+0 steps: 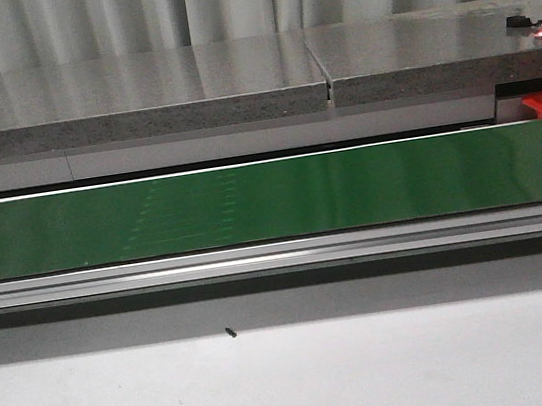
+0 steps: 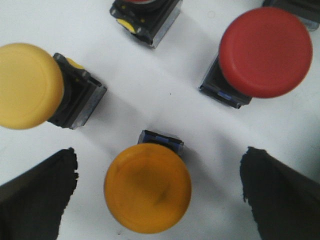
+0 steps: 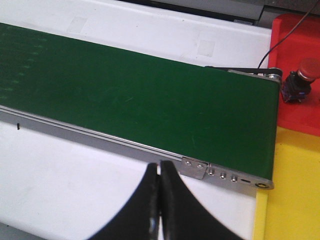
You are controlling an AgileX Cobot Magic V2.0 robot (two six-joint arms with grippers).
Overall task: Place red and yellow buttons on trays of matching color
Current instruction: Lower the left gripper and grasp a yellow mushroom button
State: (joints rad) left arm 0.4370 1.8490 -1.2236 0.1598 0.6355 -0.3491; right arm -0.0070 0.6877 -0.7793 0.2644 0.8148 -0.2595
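Two left fingers (image 2: 40,195) gape, empty, astride orange-yellow button (image 2: 148,187): pick step; next, descend and close. Right fingers (image 3: 160,200) pressed together, empty.

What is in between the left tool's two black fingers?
In the left wrist view, an orange-yellow button sits between the left tool's open fingers, untouched.
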